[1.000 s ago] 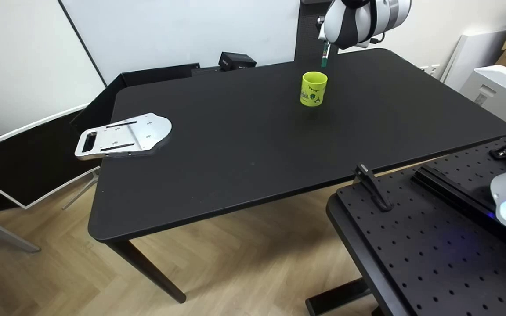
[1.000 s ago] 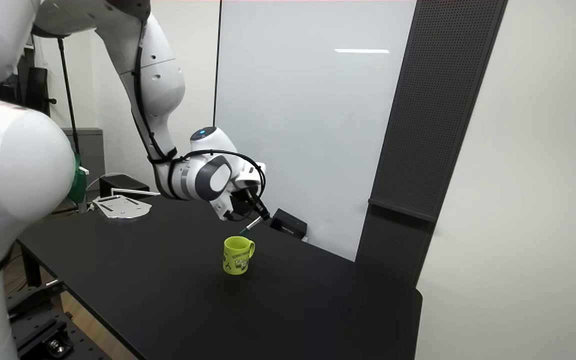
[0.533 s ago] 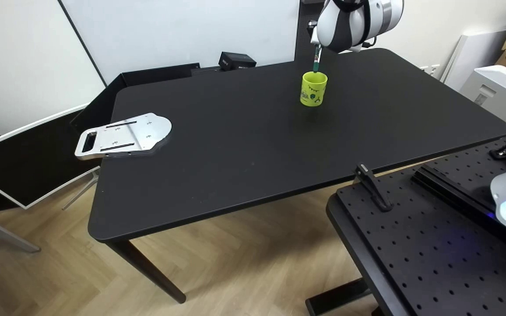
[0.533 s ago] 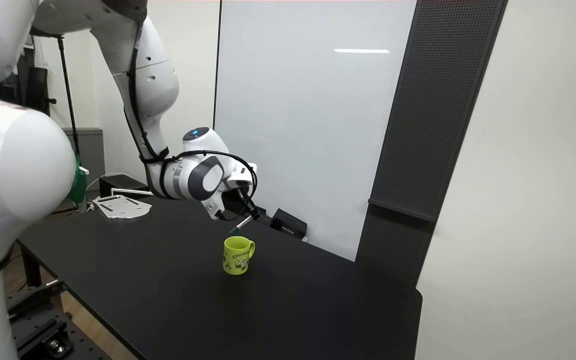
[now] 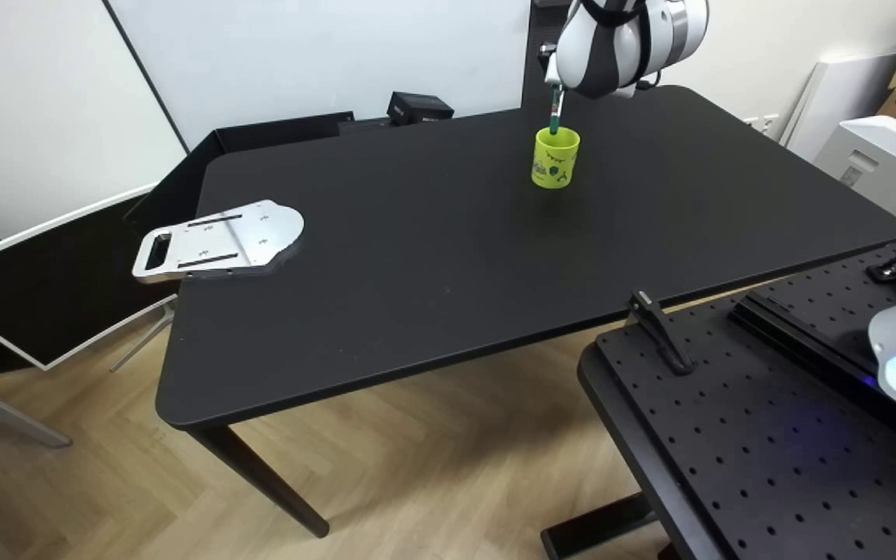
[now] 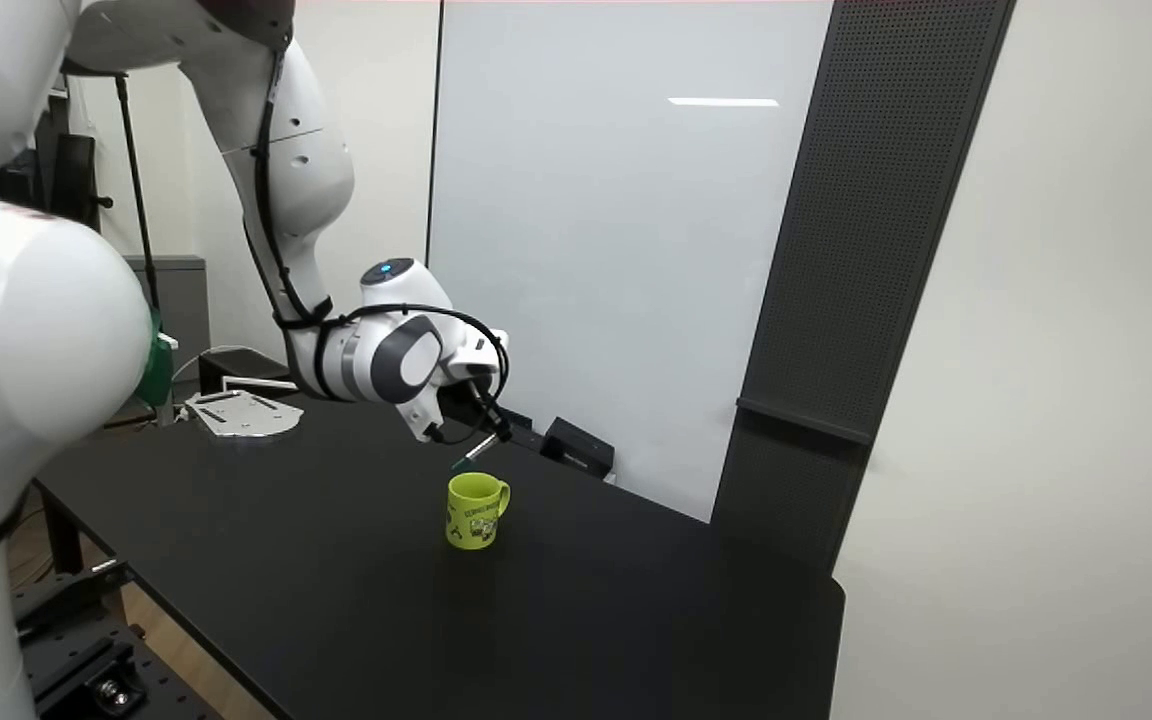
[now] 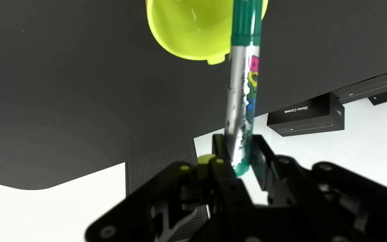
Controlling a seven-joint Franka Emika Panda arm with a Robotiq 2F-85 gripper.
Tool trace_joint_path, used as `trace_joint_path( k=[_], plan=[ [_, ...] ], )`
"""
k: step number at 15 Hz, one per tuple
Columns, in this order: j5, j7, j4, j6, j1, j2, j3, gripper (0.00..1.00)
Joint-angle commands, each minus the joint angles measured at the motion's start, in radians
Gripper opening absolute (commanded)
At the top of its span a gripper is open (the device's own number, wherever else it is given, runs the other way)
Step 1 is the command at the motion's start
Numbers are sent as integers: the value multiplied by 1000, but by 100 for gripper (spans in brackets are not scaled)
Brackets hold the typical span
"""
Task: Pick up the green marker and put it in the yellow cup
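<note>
The wrist view shows the dark table (image 7: 62, 90) below the gripper (image 7: 240, 148); in both exterior views the yellow cup (image 6: 473, 515) stands upright; the green marker (image 7: 242, 87), its rear end pinched between the fingers (image 7: 261, 154), slants near the cup's mouth, not yet inside. Best centre its cap (image 7: 246, 25) there, steepen, lower, then release.

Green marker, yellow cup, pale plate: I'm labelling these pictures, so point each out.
Green marker (image 7: 239, 88), in the wrist view, on its silver barrel.
Yellow cup (image 6: 472, 513), in an exterior view, on its printed wall.
Pale plate (image 5: 219, 239), in an exterior view, on its top face.
</note>
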Motion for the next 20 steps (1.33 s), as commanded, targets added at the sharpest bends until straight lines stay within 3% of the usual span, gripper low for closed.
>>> trace_joint_path(
  k=[1,17,18,19,20],
  plan=[
    [-6,14,17,4,-18,19,9,6],
    [1,18,36,2,-34,102,18,6],
    [103,-87,48,2,-59,100,62,6],
    [27,6,40,2,-39,112,27,6],
    [37,-7,44,3,-45,117,35,6]
  ],
)
